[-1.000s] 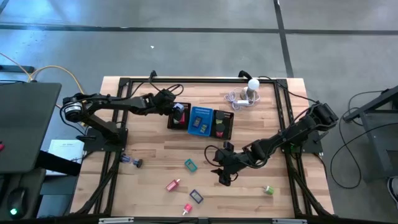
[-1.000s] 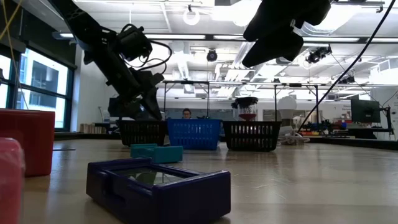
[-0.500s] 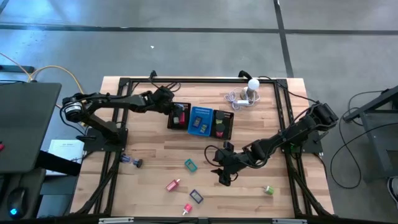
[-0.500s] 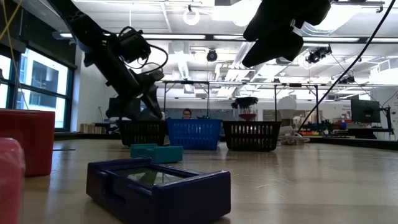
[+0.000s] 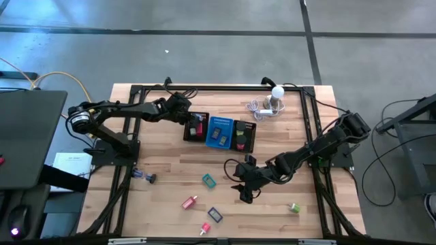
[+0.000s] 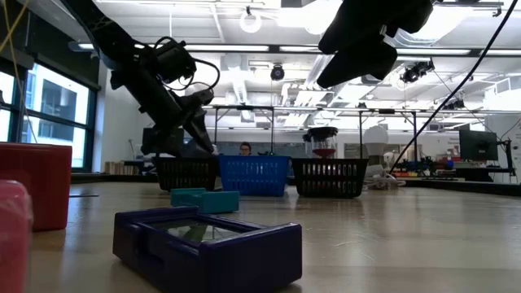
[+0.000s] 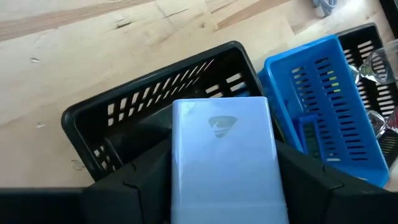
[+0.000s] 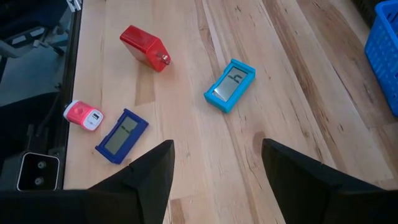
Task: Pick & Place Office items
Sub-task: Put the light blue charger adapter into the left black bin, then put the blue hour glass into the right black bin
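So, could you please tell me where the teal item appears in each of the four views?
High view: teal item lies on bare wood, below the blue basket.
Low view: mid-distance, in front of the blue basket.
Left wrist view: not in it.
Right wrist view: centre, screen up.
Shared landmark: the blue basket.

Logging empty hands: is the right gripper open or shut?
Open. In the right wrist view, the right gripper has its fingers spread, bare wooden table between them, nothing held.
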`<state>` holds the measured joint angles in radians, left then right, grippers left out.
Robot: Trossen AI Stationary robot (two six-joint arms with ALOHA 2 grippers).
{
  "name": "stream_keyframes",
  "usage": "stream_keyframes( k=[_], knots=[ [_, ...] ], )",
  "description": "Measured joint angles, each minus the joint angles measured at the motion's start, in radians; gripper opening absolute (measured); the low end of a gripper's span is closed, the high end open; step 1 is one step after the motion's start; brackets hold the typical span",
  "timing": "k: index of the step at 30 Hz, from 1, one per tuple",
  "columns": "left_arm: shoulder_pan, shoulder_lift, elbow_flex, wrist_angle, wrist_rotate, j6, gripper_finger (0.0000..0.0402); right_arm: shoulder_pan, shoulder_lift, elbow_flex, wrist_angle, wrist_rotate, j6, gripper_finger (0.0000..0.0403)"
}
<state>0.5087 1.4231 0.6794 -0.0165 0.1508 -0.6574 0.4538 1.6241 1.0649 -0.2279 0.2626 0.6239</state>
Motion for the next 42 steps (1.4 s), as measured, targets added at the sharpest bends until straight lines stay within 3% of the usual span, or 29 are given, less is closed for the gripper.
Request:
stream_keyframes(
  k=[12,24,33,42],
  knots=[
    [0.0,0.0,0.0,0.023,-0.008,-0.002,0.0293,0.0,0.0,0.0,0.0,0.0,0.0,0.0231],
    [-0.058,-0.07,0.0,0.208,0.067,0.105,0.0297,0.005,0.0,0.0,0.0,-0.003,0.0,0.0231],
    [-0.279,-0.316,0.0,0.215,-0.003,0.466,0.0297,0.005,0.0,0.0,0.0,-0.003,-0.016,0.0231],
    [-0.579,-0.473,0.0,0.165,-0.032,0.469,0.0297,0.005,0.0,0.0,0.001,-0.008,-0.019,0.0231]
  ],
)
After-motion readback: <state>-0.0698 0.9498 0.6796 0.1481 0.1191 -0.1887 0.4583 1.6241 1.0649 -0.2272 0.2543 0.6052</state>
